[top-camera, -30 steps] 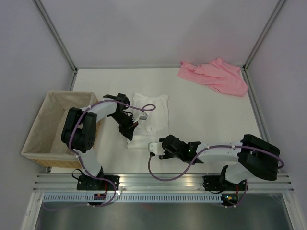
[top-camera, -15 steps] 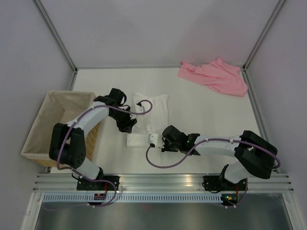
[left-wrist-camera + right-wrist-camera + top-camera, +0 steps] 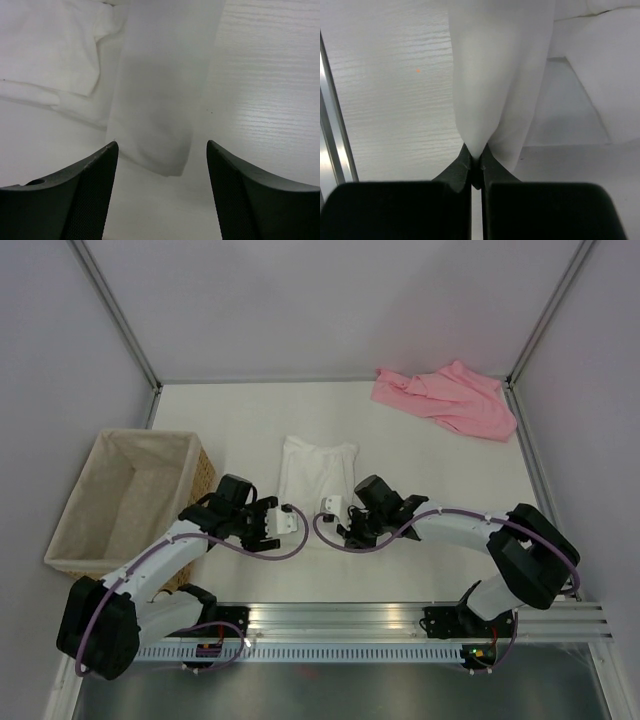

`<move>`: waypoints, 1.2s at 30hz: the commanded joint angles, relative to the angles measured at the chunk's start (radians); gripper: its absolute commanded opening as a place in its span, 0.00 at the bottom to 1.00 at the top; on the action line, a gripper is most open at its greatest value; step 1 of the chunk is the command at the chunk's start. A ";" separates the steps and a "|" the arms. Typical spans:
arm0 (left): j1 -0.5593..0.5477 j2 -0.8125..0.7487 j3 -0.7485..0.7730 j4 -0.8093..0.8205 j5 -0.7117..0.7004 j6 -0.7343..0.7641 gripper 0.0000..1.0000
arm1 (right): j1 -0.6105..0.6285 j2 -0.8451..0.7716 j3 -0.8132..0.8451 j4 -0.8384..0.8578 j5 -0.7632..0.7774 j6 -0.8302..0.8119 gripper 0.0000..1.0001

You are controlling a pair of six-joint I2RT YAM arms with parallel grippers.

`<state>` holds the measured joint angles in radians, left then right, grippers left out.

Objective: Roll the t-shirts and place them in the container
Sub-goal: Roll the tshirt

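Note:
The white t-shirt (image 3: 318,468) lies folded into a narrow strip in the middle of the table. My right gripper (image 3: 332,508) is at its near right corner, shut on a pinch of the white cloth (image 3: 495,75), which rises in a fold from the fingertips (image 3: 465,162). My left gripper (image 3: 283,523) stands open just near-left of the shirt. The shirt's near end (image 3: 160,110) hangs in front of its spread fingers (image 3: 95,175), and nothing is between them. The pink t-shirt (image 3: 447,398) lies crumpled in the far right corner.
A cloth-lined wicker basket (image 3: 75,530) stands at the left edge of the table, beside the left arm. Metal frame posts (image 3: 530,330) rise at the far corners, and an aluminium rail (image 3: 340,618) runs along the near edge.
My left gripper let go of the white t-shirt and opened. My right gripper shut on the shirt's near end.

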<state>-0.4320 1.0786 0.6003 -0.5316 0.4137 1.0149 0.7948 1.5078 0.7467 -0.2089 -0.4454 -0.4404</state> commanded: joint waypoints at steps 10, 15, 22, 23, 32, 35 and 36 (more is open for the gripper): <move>-0.044 0.161 0.059 0.026 -0.078 0.001 0.06 | -0.051 0.005 0.072 -0.113 -0.216 -0.026 0.00; 0.002 0.184 0.233 -0.441 0.181 0.100 0.02 | -0.077 0.017 0.140 -0.277 -0.453 -0.015 0.00; 0.091 0.365 0.285 -0.492 0.240 0.091 0.02 | -0.189 0.098 0.066 -0.192 -0.506 0.152 0.06; 0.096 0.413 0.311 -0.490 0.246 0.076 0.02 | -0.201 0.106 0.066 -0.169 -0.495 0.172 0.10; 0.108 0.554 0.395 -0.464 0.270 0.008 0.02 | -0.270 0.094 0.054 -0.119 -0.470 0.244 0.52; 0.110 0.547 0.389 -0.462 0.264 0.005 0.02 | -0.270 0.055 0.016 -0.066 -0.463 0.281 0.56; 0.108 0.549 0.389 -0.462 0.263 0.004 0.02 | -0.270 0.045 0.005 -0.040 -0.463 0.301 0.57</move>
<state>-0.3260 1.6341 0.9661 -0.9829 0.6331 1.0405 0.5220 1.6100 0.7807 -0.3332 -0.8764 -0.1913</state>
